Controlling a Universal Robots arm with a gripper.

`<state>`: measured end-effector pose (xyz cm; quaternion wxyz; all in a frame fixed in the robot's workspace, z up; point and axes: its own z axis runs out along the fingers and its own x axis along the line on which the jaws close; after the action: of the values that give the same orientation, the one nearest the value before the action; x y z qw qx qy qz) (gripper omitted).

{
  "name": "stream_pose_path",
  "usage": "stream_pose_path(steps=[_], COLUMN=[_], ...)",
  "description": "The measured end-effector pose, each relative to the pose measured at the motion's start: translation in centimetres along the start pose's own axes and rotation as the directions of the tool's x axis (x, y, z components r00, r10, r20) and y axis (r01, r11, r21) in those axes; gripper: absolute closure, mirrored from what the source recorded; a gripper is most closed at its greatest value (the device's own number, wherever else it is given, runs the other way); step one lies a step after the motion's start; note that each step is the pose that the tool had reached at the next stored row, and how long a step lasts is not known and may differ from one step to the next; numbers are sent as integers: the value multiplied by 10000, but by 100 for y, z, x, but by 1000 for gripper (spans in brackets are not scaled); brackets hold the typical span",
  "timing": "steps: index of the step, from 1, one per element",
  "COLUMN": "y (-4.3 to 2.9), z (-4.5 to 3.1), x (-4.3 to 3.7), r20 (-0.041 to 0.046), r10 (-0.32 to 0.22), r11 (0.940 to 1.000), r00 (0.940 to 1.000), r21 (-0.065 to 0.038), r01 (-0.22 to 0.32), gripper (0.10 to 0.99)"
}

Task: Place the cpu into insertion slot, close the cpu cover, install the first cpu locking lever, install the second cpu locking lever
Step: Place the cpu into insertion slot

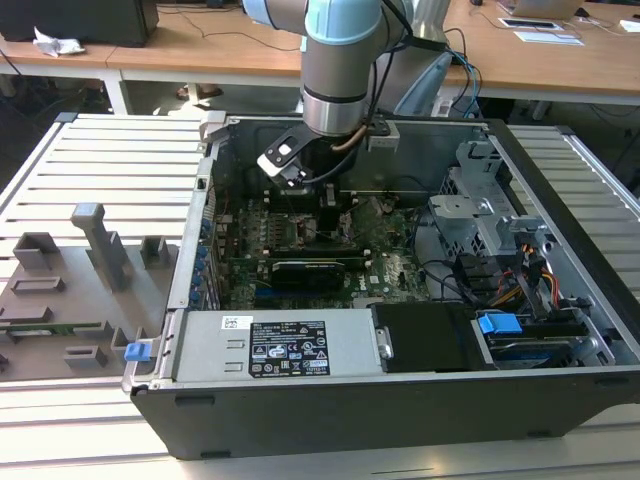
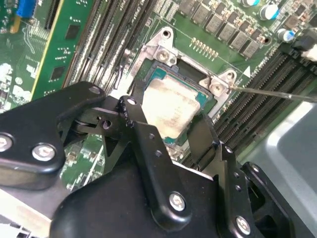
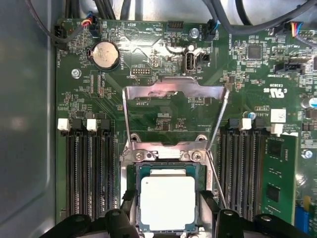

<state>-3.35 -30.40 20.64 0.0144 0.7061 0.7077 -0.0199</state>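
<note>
Cpu (image 3: 167,202) sits flat in the insertion slot (image 3: 168,166), edges approx square w/ the rim, mid green motherboard (image 3: 237,74). Tool (image 2: 166,119) straddles it; can't tell if it's gripping or slack. Cpu cover (image 3: 173,93) stands upright, open, beyond the slot, lever wire (image 3: 218,124) beside it. Judgement: seating step, nearly done. To do it well: keep chip level, no side push, no hard press, since pins are prob. delicate.

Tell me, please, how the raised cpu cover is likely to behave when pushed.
The cpu cover is a thin metal frame hinged at the edge of the insertion slot, so it would probably swing on that hinge, not slide. With its large opening it looks light, and may flex if pushed off-centre.
</note>
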Motion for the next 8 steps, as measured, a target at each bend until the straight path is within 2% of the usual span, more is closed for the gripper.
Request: stream_pose_path(steps=[2, 3, 5, 6, 7, 8], y=[-1, -7, -36, -67, -83, -88], z=[-58, -62, -63, -62, -61, -60], x=[26, 25, 25, 16, 0, -7], r20=[14, 17, 11, -50, -114, -120], r10=[1, 1, 0, 0, -19, -139], r11=[10000, 10000, 10000, 10000, 10000, 9999], r00=[10000, 10000, 10000, 10000, 9999, 9998], r21=[-2, -4, -6, -6, -7, -14], r01=[-1, -1, 0, 0, 18, 138], gripper=[471, 486, 616, 733, 796, 918])
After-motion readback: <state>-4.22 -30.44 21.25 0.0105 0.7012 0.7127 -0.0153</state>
